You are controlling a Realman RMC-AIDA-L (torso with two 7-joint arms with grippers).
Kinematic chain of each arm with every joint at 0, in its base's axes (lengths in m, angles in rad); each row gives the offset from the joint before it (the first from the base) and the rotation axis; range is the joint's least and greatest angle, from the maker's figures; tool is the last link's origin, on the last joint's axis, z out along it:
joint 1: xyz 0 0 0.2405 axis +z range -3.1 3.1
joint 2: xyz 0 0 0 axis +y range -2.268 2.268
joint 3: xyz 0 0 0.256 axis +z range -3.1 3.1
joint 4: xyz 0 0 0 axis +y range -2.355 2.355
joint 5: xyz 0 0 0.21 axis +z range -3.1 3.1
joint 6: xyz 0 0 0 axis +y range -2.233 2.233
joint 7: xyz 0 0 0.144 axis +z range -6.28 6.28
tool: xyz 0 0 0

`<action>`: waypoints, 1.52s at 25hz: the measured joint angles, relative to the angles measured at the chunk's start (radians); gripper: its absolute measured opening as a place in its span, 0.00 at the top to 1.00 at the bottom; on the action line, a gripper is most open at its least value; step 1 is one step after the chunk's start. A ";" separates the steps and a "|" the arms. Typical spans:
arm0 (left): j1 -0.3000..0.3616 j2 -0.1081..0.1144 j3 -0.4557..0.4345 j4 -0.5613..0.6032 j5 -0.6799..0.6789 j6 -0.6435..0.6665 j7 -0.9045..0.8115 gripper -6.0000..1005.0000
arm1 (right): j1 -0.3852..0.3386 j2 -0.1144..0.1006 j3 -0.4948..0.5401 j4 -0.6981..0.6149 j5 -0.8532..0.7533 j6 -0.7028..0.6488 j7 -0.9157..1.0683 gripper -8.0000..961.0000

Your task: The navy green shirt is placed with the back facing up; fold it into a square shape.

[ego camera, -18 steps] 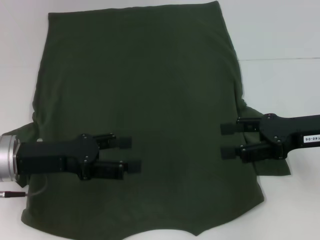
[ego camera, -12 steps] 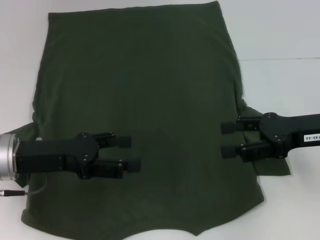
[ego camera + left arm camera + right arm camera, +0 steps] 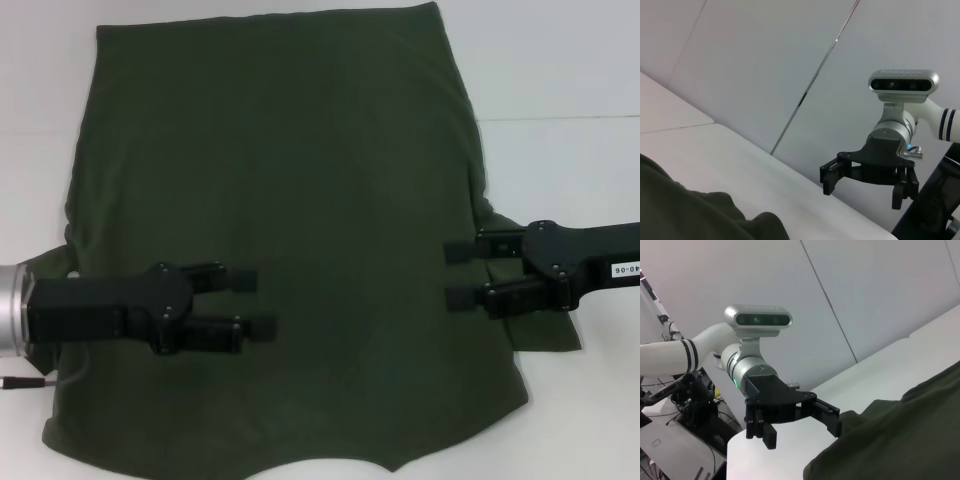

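A: Status?
B: Navy green shirt (image 3: 280, 230) flat on the table (image 3: 560, 60), long axis running away from me. My left gripper (image 3: 250, 303) and right gripper (image 3: 462, 274) unclenched, hovering over opposite sides, probably not touching. Right one's nearer its edge.

- The navy green shirt (image 3: 280, 200) lies flat on a white table (image 3: 560, 80).
- The left gripper (image 3: 258, 302) and right gripper (image 3: 456, 274) hang open over it.

The navy green shirt (image 3: 280, 230) covers most of the white table (image 3: 560, 70). Bare table is free at both sides. The left gripper (image 3: 252, 303) and right gripper (image 3: 460, 274), both open, occupy the near part.
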 joint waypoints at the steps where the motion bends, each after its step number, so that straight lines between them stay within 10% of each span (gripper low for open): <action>1: 0.000 0.002 -0.001 0.009 0.000 0.002 -0.016 0.06 | 0.000 -0.001 0.000 -0.001 0.000 0.000 0.003 0.05; 17: 0.026 0.100 -0.386 0.103 0.246 0.019 -0.494 0.06 | 0.010 -0.011 0.000 -0.001 -0.016 0.005 0.015 0.05; 38: 0.109 0.096 -0.511 0.110 0.386 -0.233 -0.677 0.06 | 0.016 -0.013 -0.001 0.000 -0.026 0.009 0.024 0.05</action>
